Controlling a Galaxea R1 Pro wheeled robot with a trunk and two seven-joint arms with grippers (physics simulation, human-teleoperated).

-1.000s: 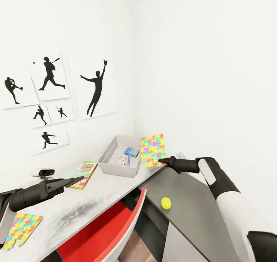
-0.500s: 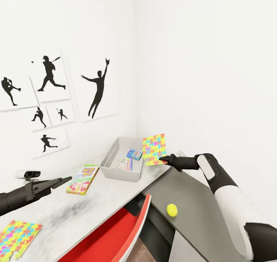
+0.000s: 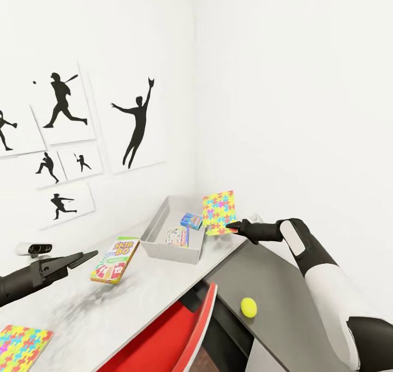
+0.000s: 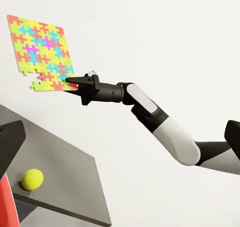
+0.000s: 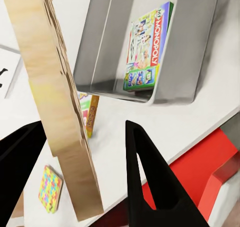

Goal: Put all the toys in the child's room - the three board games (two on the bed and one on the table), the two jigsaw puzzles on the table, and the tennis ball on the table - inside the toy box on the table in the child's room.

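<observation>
White corner of the child's room, ballplayer silhouettes (image 3: 136,120) on the wall, and straight to the score: two in, four to go by this reckoning. Down inside the toy box (image 3: 169,252), flat on its floor: the white and red board game (image 3: 177,236), with the light blue board game (image 3: 191,220) close beside it. Up in the air right now: the held jigsaw puzzle (image 3: 219,212), standing nearly upright just beside the box's right rim, pinched at its lower corner by the right gripper (image 3: 234,227), fingers clamped narrow on the slab. Not over the opening yet, so probably mid-carry, needing a swing across and a tip toward flat before any release. Moving outward along the table (image 3: 136,301): Skip-Bo (image 3: 114,259) lying flat just left of the box, not yet picked up. Farther along toward the near end, the second jigsaw puzzle (image 3: 22,347), also flat on the white top. Hovering near Skip-Bo, the left gripper (image 3: 90,254), empty, fingers spread wide judging by its own camera. Off the table altogether: the tennis ball (image 3: 248,307), sitting on the lower dark grey cabinet (image 3: 284,295), well apart from the box. Tucked in under the desk edge beside the cabinet, a red chair (image 3: 174,334). Likely easiest pick after this drop: Skip-Bo, closest to the free gripper.
</observation>
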